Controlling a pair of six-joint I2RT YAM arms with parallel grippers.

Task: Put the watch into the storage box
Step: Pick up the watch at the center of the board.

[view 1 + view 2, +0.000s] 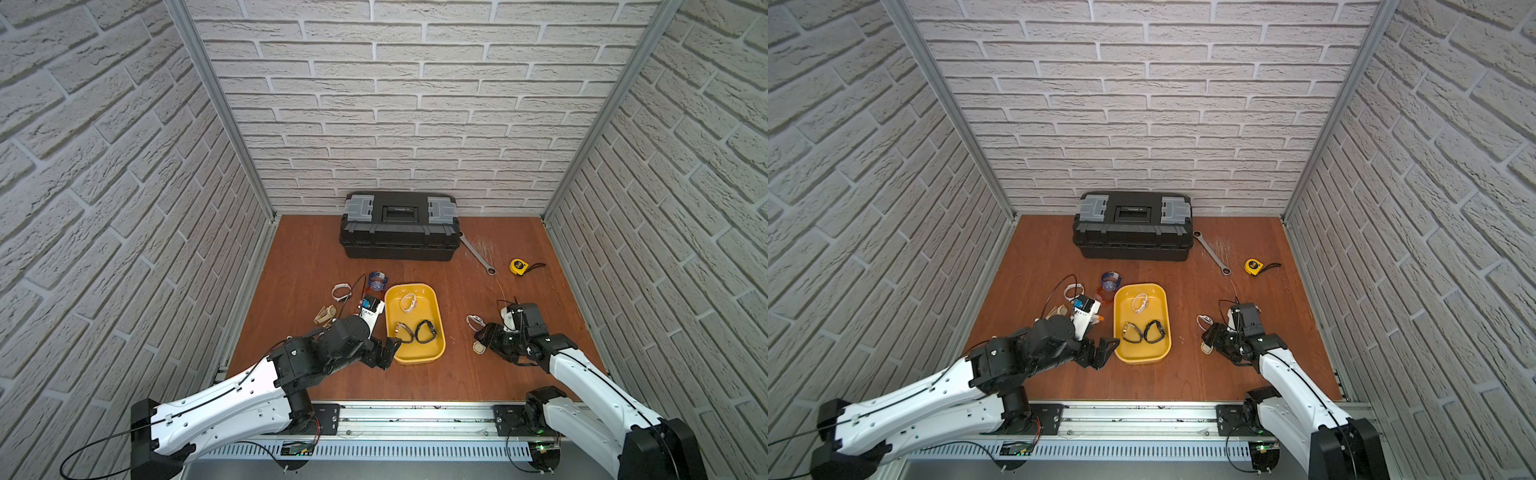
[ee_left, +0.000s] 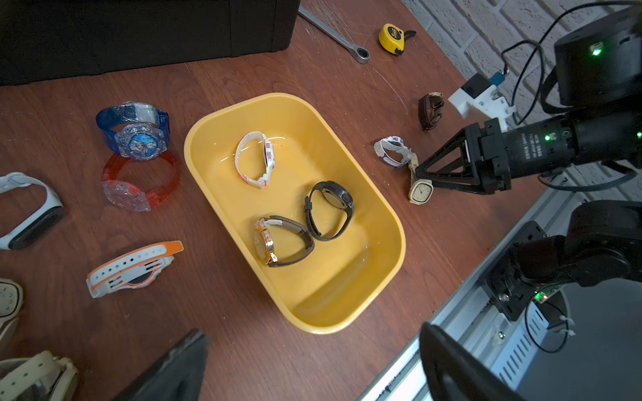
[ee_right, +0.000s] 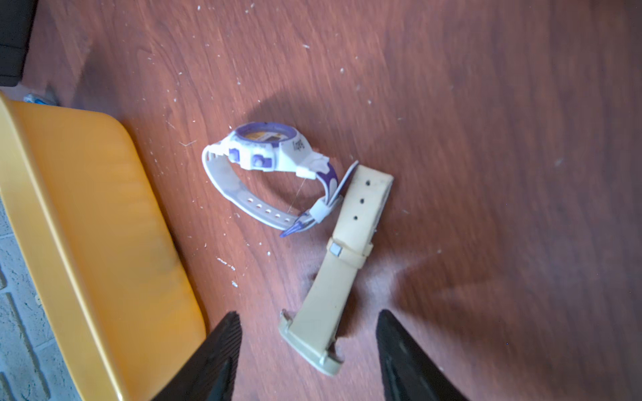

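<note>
Cream watch point(image 3: 333, 277) lies on the bench point(image 3: 486, 121) between the right end effector's point(image 3: 307, 314) parted, empty jaws, which should close squarely on its case before lifting toward the storage box point(image 3: 87, 208) alongside.

A robot test cell dressed up as a workshop; three brick-pattern wall panels point(image 1: 415, 104) close it in, joined at the corners by bare aluminium posts point(image 1: 216, 108); the wood-grain bench point(image 1: 316, 257) ends at a metal rail point(image 1: 415, 417) that carries both arm bases, in front of the left pincer point(image 1: 390, 353); well beyond that pincer stands a black toolbox point(image 1: 400, 226), with a wrench point(image 1: 478, 257) and a yellow tape measure point(image 1: 518, 266) beside it.
</note>
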